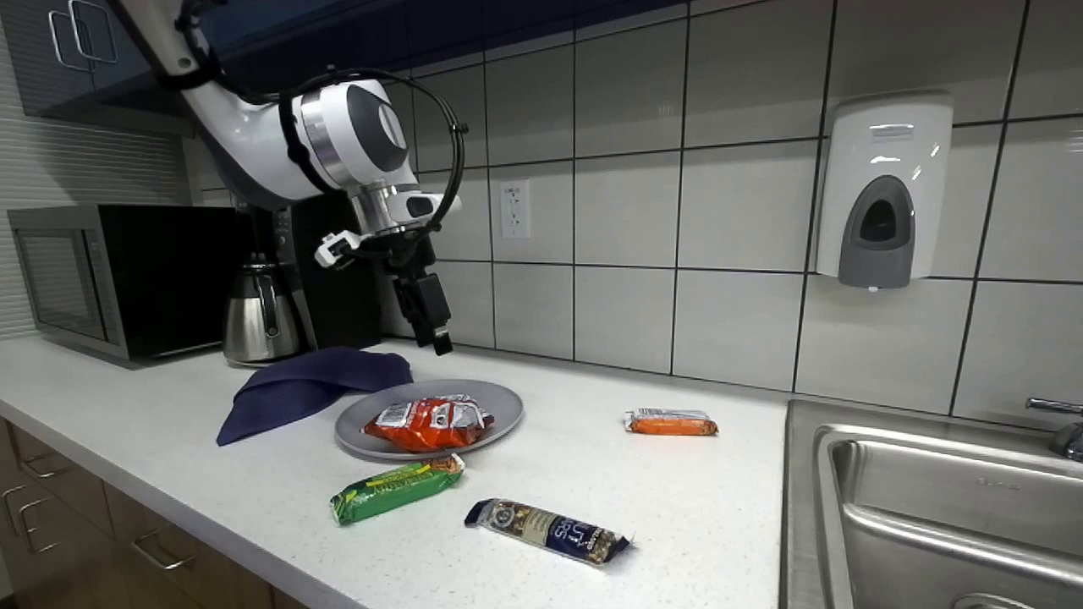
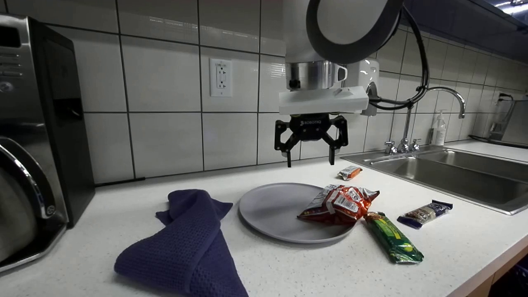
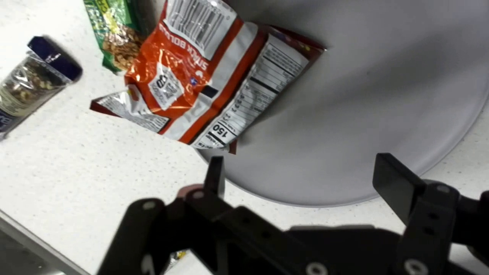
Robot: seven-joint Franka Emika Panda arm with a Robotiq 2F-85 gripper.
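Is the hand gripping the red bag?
No, the hand has parted fingers with nothing between them, and the red bag lies apart, below.

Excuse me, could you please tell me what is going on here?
A robot arm holds its open, empty claw above the counter, near a gray plate. A red snack bag sits on the plate, ungripped. A green bar and a dark blue bar lie nearby, an orange packet is farther off, and a blue cloth is beside the plate.
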